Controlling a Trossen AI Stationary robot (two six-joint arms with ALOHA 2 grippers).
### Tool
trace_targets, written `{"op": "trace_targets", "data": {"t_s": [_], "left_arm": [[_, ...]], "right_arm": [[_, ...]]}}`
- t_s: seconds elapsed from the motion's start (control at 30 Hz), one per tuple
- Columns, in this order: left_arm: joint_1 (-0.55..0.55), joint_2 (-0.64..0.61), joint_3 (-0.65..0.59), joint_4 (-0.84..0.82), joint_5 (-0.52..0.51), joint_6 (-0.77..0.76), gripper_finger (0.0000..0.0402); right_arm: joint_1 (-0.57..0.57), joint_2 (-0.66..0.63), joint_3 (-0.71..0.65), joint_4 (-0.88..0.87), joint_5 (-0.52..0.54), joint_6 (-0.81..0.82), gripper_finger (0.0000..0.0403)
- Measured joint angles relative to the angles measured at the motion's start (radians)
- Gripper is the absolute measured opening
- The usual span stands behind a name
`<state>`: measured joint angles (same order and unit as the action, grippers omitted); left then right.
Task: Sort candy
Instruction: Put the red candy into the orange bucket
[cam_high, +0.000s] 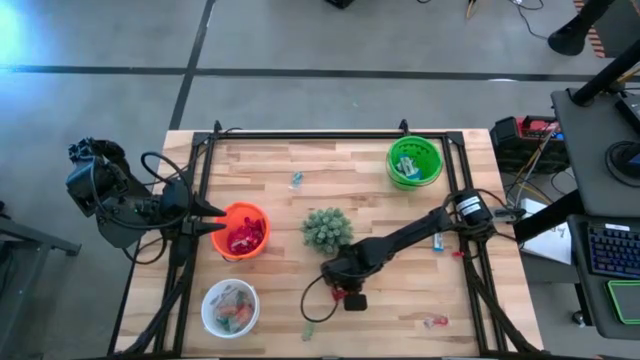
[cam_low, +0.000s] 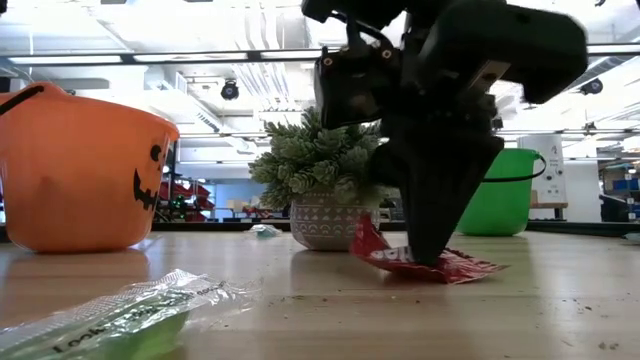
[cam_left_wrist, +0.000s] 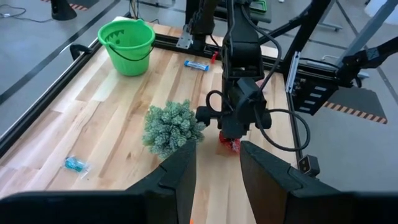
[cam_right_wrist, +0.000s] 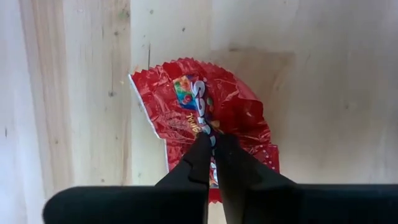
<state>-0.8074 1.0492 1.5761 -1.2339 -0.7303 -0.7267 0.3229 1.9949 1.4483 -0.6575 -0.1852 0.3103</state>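
**Bowls, bucket and a plant on the bench**

An orange pumpkin-face bowl (cam_high: 242, 230) sits left of centre on the wooden table (cam_high: 370, 170). A white bowl (cam_high: 230, 307) stands nearer the front edge, a green bucket (cam_high: 414, 161) at the far right corner. A spiky green potted plant (cam_high: 326, 229) stands mid-table.

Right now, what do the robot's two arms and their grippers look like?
Both arms are dark, near black, built of jointed segments. The right arm carries a round joint with a white label and loose black cables looping off it; its gripper has two slim black fingers tapering to points. The left arm is bulkier at its base, with black cable loops, and its gripper has broad, flat dark fingers.
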Motion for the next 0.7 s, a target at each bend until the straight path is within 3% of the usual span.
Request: {"op": "trace_targets", "data": {"t_s": [0.7], "left_arm": [[0.000,0.000,0.000,0.000,0.000,-0.042,0.0107]], "right_arm": [[0.011,-0.027,0.002,0.002,0.027,0.089,0.0014]]}}
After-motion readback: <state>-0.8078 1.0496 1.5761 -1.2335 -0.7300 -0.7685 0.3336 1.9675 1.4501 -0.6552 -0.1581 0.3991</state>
